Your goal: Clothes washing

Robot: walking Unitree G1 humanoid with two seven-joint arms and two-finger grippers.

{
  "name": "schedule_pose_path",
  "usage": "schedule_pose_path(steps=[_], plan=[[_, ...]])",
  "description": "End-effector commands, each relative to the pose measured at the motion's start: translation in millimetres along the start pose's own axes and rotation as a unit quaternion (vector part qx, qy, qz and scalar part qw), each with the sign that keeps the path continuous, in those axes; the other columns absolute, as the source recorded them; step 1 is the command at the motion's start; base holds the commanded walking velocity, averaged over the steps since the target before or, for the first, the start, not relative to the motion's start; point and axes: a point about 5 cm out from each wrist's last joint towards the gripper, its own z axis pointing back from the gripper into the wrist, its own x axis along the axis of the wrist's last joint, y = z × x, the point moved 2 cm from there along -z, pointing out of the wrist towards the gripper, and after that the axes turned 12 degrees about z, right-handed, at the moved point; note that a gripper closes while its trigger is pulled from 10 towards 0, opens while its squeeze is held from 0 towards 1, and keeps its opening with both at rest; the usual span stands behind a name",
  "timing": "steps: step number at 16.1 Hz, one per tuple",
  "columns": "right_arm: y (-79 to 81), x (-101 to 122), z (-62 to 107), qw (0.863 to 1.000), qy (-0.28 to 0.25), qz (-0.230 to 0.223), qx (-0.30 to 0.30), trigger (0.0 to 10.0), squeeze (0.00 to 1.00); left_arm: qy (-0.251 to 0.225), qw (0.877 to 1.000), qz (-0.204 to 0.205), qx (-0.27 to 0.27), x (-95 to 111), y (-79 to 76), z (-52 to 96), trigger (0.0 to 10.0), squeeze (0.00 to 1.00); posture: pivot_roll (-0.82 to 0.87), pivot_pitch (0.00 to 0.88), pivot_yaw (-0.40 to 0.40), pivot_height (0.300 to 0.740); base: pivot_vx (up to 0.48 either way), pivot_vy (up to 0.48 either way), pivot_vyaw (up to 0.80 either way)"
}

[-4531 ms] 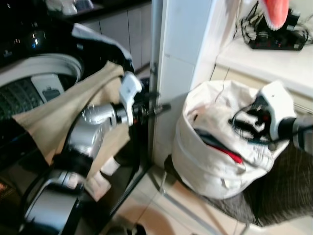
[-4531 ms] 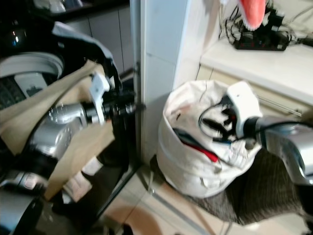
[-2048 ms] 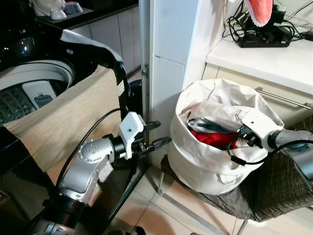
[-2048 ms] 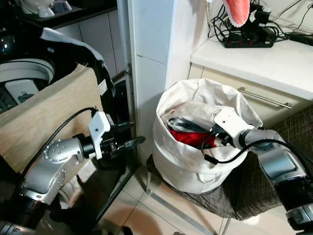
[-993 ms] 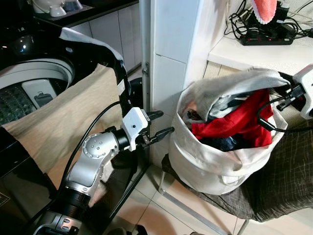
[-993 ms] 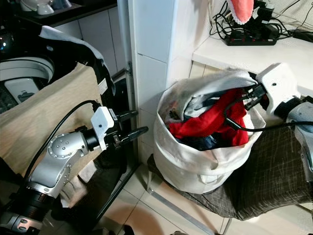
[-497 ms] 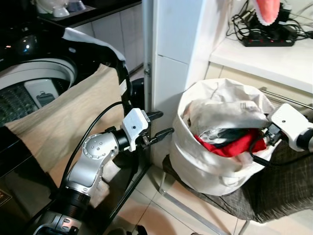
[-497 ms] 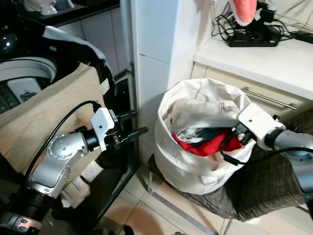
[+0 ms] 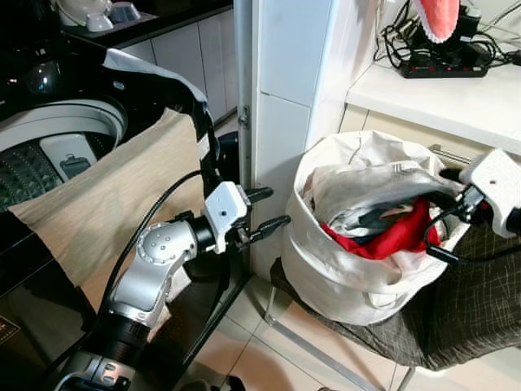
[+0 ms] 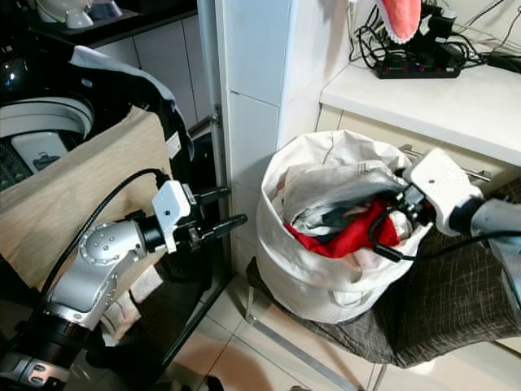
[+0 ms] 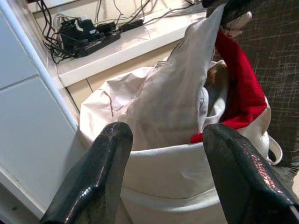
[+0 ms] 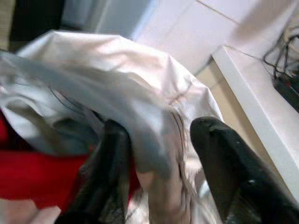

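A white laundry bag [image 9: 342, 281] stands on a chair beside a white pillar, stuffed with clothes. At the bag's right rim my right gripper [image 9: 448, 194] is open around a grey garment [image 9: 366, 187], which stretches up from the bag to its fingers [image 12: 112, 158]. A red garment [image 9: 392, 236] hangs just beneath the grey one and rises with it. Left of the bag my left gripper [image 9: 275, 208] hovers open and holds nothing; its fingers [image 11: 100, 168] point at the bag [image 11: 163, 172]. The top-loading washing machine [image 9: 73, 122] is at my left, with a beige cloth [image 9: 106, 204] draped over its edge.
The white pillar [image 9: 285, 81] stands between the washer and the bag. A counter [image 9: 440, 90] behind the bag carries a power strip with cables [image 9: 444, 61]. A dark checked cloth [image 9: 472, 309] covers the chair. Tiled floor [image 9: 260, 362] shows below.
My right gripper rose slightly at the bag's rim, with the grey and red garments following it. My left arm shifted a little.
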Motion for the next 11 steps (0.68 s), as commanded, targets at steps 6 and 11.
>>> schedule_pose_path(steps=[6,11], plan=[[8.9,-23,-3.9,0.993,0.093,0.056,0.036,10.0,0.00,0.010,1.000,-0.006,-0.012,0,-2.4,-1.2,10.0,0.00,-0.07,0.000,0.011,0.740,0.000,0.000,0.00],[8.4,-24,-6.1,0.993,0.095,0.056,0.030,10.0,0.00,0.011,1.000,-0.007,-0.011,-1,-2.0,-0.7,10.0,0.00,-0.07,0.000,0.012,0.740,0.000,0.000,0.00]])
